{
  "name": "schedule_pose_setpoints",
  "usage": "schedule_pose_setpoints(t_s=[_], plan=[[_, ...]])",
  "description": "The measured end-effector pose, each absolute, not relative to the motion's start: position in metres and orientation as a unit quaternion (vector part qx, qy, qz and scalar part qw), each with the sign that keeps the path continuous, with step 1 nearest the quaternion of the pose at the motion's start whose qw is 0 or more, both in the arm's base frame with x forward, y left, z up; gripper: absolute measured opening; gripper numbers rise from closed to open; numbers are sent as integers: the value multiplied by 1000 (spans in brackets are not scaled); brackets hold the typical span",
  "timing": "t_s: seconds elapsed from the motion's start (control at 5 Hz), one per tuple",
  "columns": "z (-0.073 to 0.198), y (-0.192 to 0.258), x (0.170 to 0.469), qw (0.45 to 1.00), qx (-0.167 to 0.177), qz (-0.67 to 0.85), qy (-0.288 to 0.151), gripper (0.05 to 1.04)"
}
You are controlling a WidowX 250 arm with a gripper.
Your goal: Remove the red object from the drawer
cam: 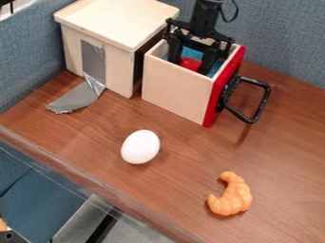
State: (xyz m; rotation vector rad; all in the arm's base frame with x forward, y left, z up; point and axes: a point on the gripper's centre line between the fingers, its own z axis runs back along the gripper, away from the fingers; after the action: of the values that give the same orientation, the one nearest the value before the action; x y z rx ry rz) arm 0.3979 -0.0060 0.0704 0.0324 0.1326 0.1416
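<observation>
The gripper [189, 68] hangs down into the pulled-out wooden drawer [175, 90], its two fingers spread apart. Between them lies the red object [190, 62], low inside the drawer near its front-left wall. The fingers stand on either side of it, and part of it is hidden by them and by the drawer's rim. The drawer has a red front panel with a black handle on its right, and a blue lining shows inside.
Left of the drawer stands the wooden cabinet [117, 23], with grey tape [79, 97] trailing onto the table [177, 185]. A white egg [140, 147] and an orange croissant [230, 194] lie in front. The black handle [262, 102] juts out right.
</observation>
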Motion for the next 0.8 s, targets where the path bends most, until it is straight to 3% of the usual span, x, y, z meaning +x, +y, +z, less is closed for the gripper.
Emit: schedule_pose_setpoints(t_s=[0.4,0.8], plan=[[78,-9,389,996,7,67,53,757],[118,-15,378,998,-11,64,0,757]])
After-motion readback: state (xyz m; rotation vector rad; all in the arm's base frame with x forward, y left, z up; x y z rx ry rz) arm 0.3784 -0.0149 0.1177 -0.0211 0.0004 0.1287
